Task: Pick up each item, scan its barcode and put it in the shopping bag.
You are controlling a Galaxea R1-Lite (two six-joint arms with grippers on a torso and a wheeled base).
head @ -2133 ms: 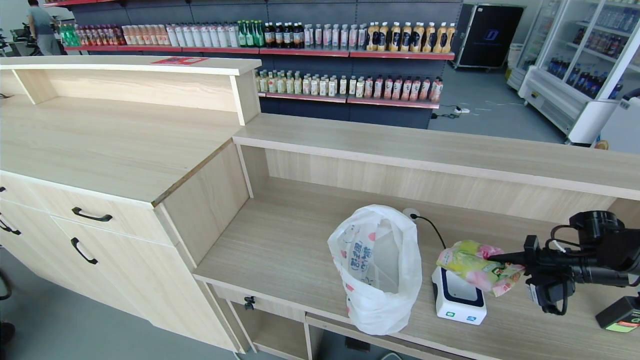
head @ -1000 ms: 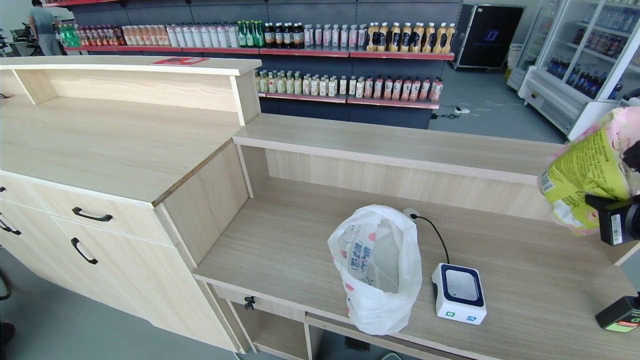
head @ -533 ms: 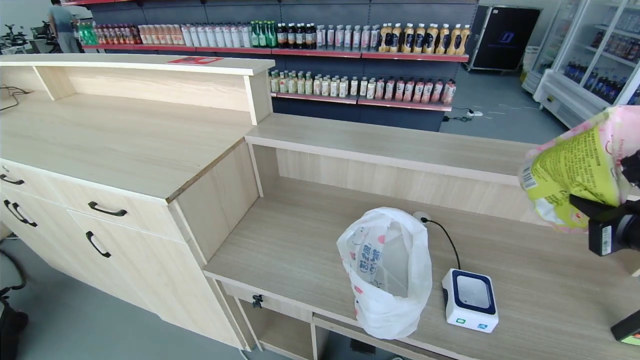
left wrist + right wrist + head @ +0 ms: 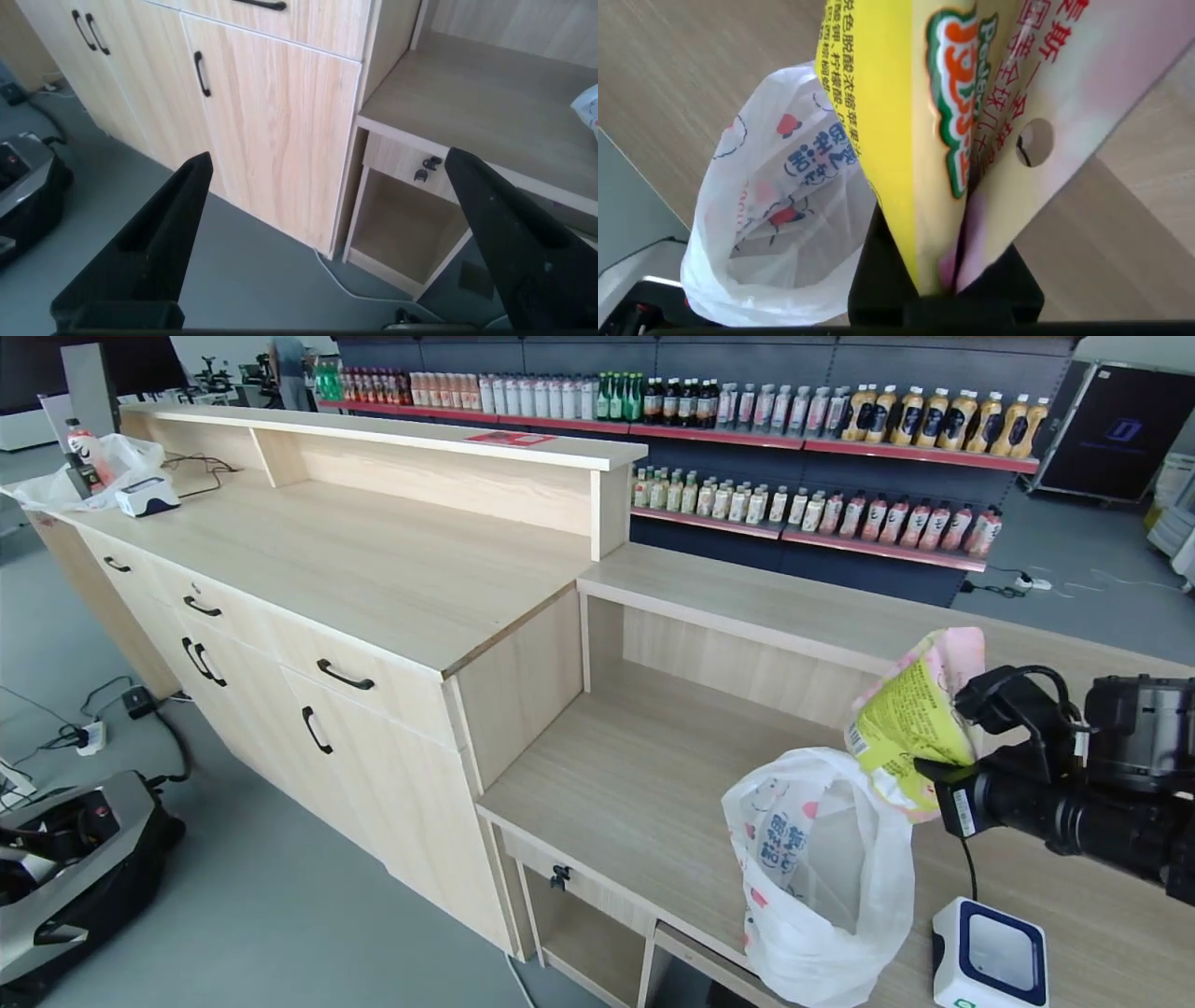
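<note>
Right end effector (image 4: 926, 767) clenched on snack packet (image 4: 910, 709) over bag (image 4: 822, 868); bagging step, next lower and release.

My head view is bright and even, with soft light and no hard shadows. The desk (image 4: 653, 775) is pale and evenly lit; only the recess under its raised ledge is a little darker. Straight lines bend toward the picture's edges: the shelves (image 4: 747, 429) slant and the cabinet fronts lean. Light passes through the thin shopping bag (image 4: 822, 868). The floor (image 4: 280, 896) has a dull sheen. My left fingers (image 4: 140, 261) show as dark, unlit shapes. The snack packet (image 4: 971, 140) is brightly lit, with a faint gloss.
</note>
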